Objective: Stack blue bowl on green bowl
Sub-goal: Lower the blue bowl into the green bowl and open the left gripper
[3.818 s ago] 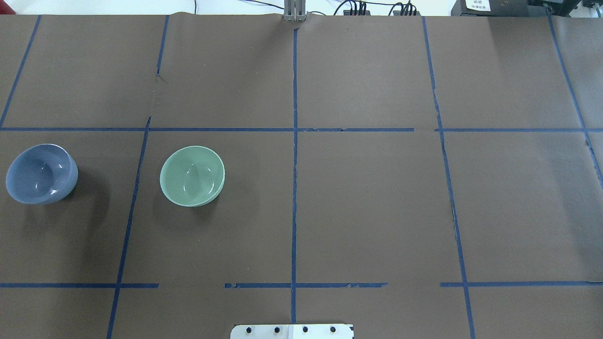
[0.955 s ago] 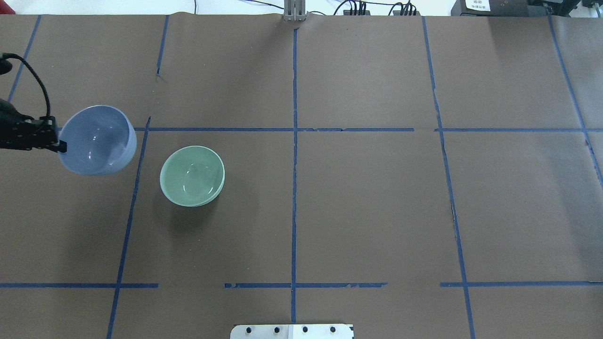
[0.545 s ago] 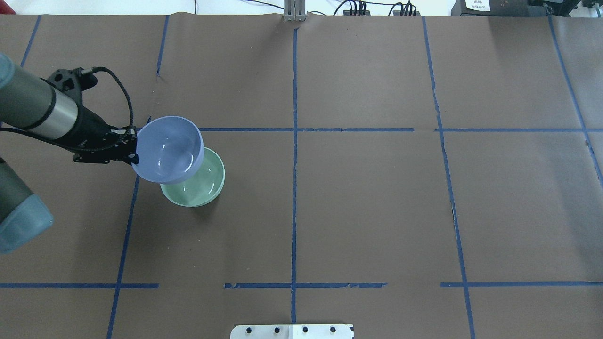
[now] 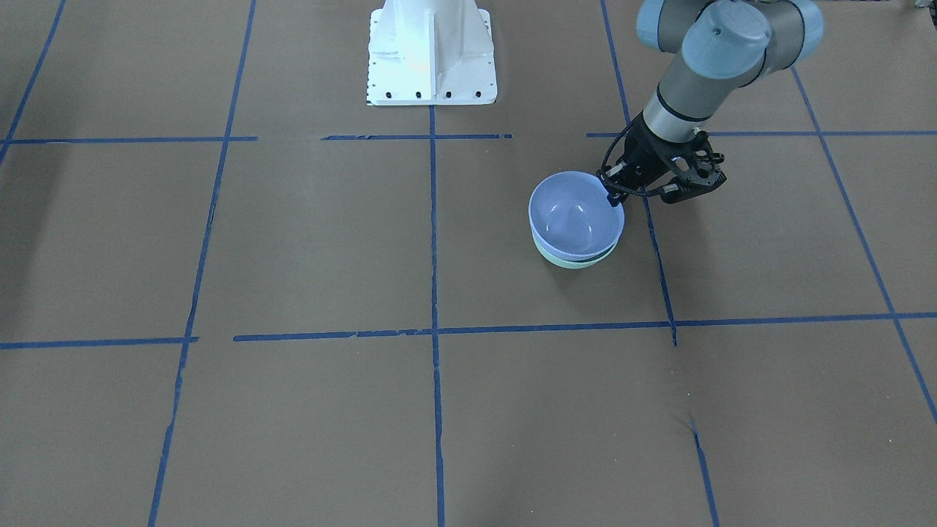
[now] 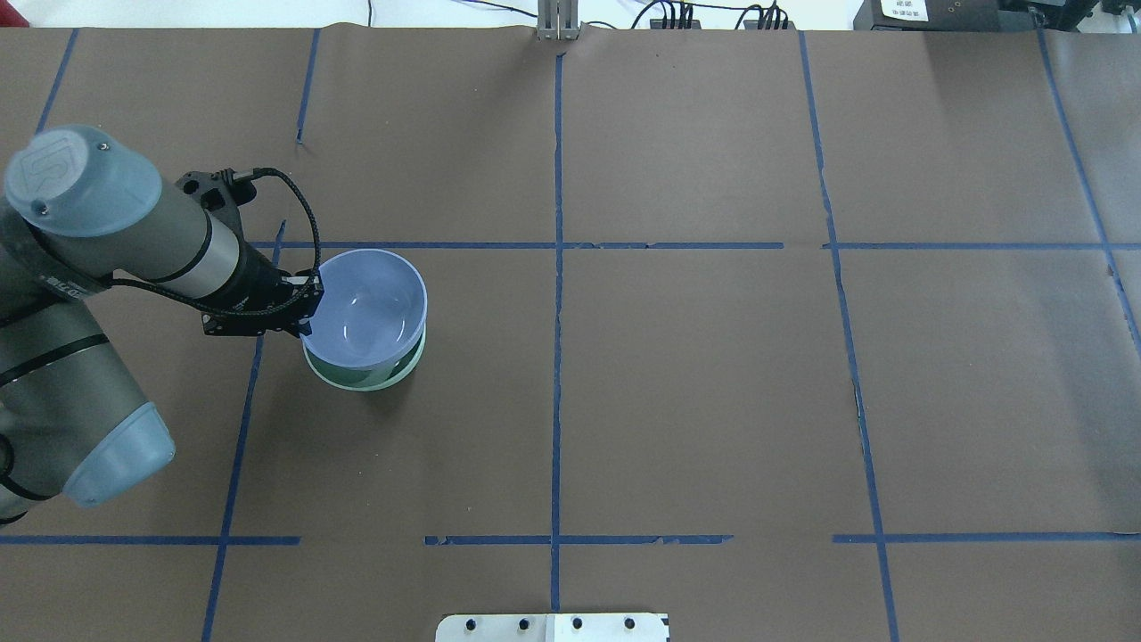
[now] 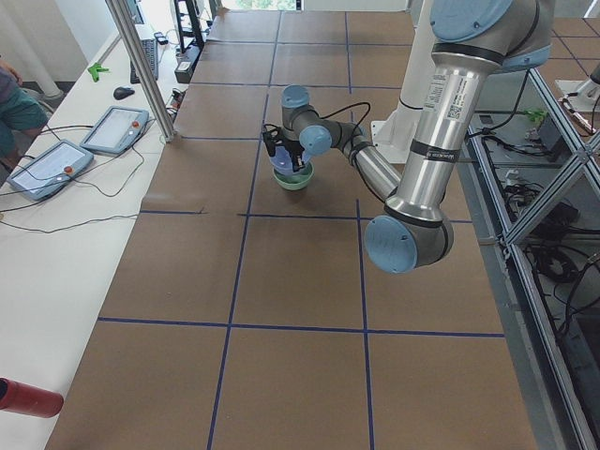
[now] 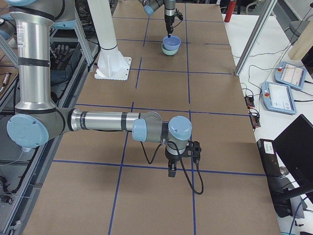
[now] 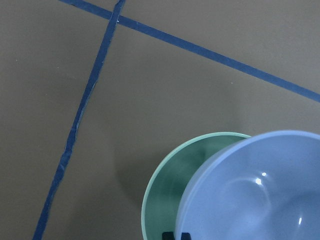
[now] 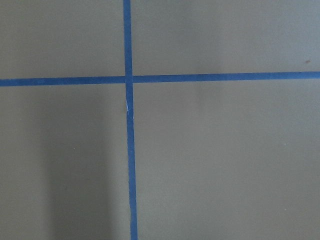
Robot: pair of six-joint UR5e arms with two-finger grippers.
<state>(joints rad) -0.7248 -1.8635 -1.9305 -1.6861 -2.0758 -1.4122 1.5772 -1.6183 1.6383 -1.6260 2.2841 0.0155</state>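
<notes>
Two-bowl stack, placement step: blue bowl (image 5: 370, 308) pinched at rim in left tool (image 5: 307, 312), just over green bowl (image 5: 361, 381); next, likely lowering, then release. Right tool (image 7: 172, 172): spread or pressed together, cannot tell.

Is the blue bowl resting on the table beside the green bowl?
No, the blue bowl is over the green bowl, its rim in the left gripper.

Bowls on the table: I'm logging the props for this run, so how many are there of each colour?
blue bowl: 1
green bowl: 1
Total: 2
</notes>
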